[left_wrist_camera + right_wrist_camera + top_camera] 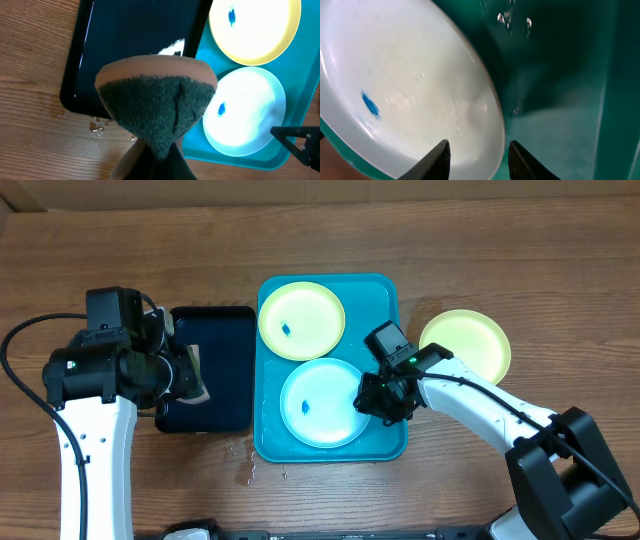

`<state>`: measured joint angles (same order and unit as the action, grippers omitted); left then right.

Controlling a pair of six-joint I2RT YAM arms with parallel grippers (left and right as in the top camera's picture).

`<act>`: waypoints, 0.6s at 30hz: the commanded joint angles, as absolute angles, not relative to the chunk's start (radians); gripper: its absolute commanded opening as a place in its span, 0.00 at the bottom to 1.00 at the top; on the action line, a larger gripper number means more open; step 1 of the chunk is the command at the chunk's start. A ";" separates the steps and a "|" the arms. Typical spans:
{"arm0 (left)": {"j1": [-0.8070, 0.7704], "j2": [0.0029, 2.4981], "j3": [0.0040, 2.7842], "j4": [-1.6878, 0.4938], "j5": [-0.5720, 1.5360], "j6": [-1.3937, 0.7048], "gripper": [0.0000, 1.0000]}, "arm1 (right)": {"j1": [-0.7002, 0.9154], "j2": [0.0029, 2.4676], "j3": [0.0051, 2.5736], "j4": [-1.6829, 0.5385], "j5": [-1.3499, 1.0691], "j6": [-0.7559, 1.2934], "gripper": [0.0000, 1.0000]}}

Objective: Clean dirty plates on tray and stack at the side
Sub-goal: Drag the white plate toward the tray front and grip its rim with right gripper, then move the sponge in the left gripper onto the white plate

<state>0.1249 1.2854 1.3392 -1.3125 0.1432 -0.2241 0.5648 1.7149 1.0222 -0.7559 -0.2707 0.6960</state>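
Right wrist view: the right gripper point(479, 152) straddles the rim of a light blue round plastic plate point(410, 85) lying in the bright turquoise rectangular plastic tray point(560, 100).
Its two dark fingers stand apart, one over the plate's inside and one outside the rim. A small blue smudge point(370, 105) marks the plate. A good hold likely means closing squarely on the rim and leaving the smudge free for wiping. Further left, the left gripper point(185, 375) pinches a tan sponge with a dark green scouring face point(150, 105) above a black rectangular tray point(215, 370). Beyond, a smudged pale yellow-green plate point(301, 320) lies at the turquoise tray's far end. Another yellow-green plate point(465, 345) rests on the wooden table point(500, 250), outside the tray.
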 commanded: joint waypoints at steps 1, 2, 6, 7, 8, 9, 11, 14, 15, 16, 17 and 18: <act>0.116 1.288 1.344 -1.309 0.158 -0.194 0.04 | 0.565 1.704 1.021 -0.728 -0.140 0.711 0.39; 0.116 1.288 1.344 -1.309 0.158 -0.194 0.04 | 0.565 1.704 1.021 -0.721 -0.093 0.711 0.39; 0.116 1.288 1.344 -1.309 0.158 -0.194 0.04 | 0.565 1.704 1.021 -0.702 -0.026 0.711 0.38; 0.116 1.288 1.344 -1.308 0.158 -0.194 0.04 | 0.565 1.704 1.021 -0.698 -0.027 0.711 0.37; 0.116 1.288 1.344 -1.308 0.158 -0.194 0.04 | 0.565 1.704 1.021 -0.695 -0.027 0.711 0.35; 0.116 1.288 1.344 -1.308 0.158 -0.194 0.04 | 0.568 1.704 1.020 -0.694 -0.027 0.711 0.34; 0.116 1.288 1.344 -1.308 0.158 -0.194 0.04 | 0.573 1.708 1.020 -0.694 -0.028 0.711 0.34; 0.116 1.288 1.344 -1.309 0.158 -0.194 0.04 | 0.586 1.714 1.020 -0.693 -0.028 0.711 0.34; 0.116 1.288 1.344 -1.309 0.158 -0.194 0.04 | 0.591 1.714 1.020 -0.693 -0.028 0.711 0.34; 0.116 1.288 1.344 -1.308 0.158 -0.194 0.04 | 0.596 1.714 1.020 -0.691 -0.027 0.711 0.34; 0.116 1.288 1.344 -1.308 0.158 -0.194 0.04 | 0.603 1.714 1.020 -0.689 -0.027 0.711 0.34; 0.117 1.288 1.344 -1.308 0.157 -0.194 0.04 | 0.607 1.714 1.020 -0.688 -0.027 0.711 0.34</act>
<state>0.1242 1.2854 1.3392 -1.3121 0.1459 -0.2241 0.5854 1.7149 1.0222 -0.6975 -0.0437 0.7067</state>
